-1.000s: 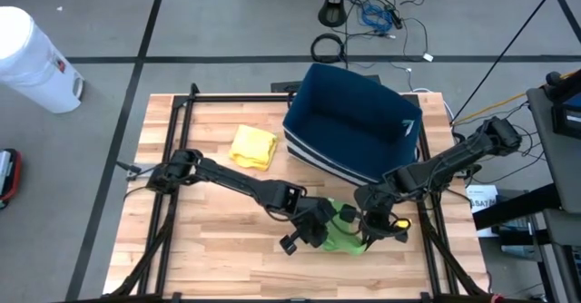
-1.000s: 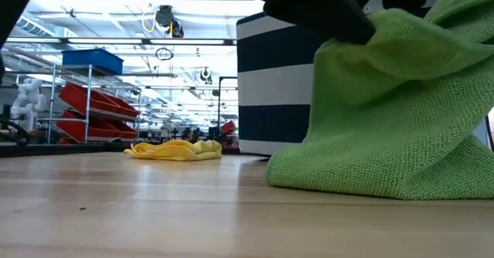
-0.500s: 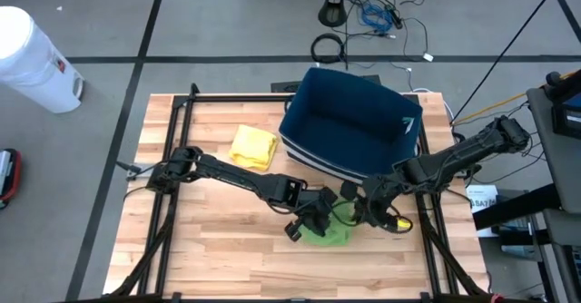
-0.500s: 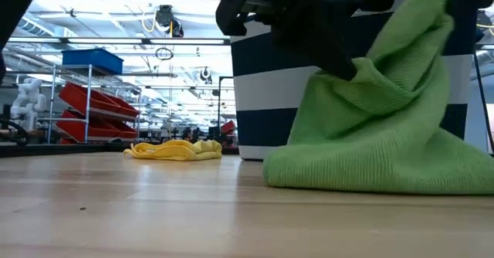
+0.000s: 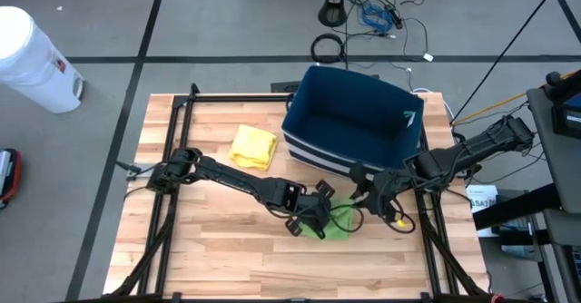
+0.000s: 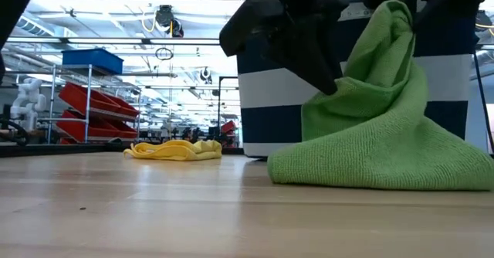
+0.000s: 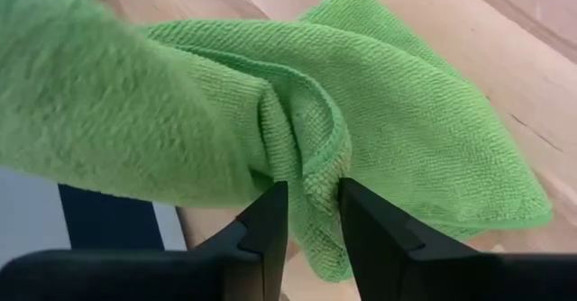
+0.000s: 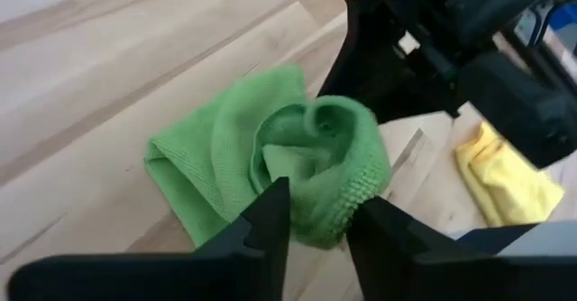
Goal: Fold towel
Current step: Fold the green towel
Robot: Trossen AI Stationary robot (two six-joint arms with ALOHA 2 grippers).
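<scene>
Both grippers meet over my green towel (image 5: 332, 223), low and centre-right in the high view. Left gripper (image 7: 311, 213) has its fingers slightly apart with a fold of cloth between them; right gripper (image 8: 317, 220) likewise straddles a bunched edge. Behind stands the navy bin (image 5: 352, 122), white mark unreadable. A yellow cloth (image 5: 253, 146) lies upper left.

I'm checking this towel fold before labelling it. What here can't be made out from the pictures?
- High view: most of the green towel hides under the left claw and right claw.
- Low view: the towel blocks the striped bin base, and the claws are cut off by the top edge.
- Yellow cloth: too small to tell whether it is folded.
</scene>
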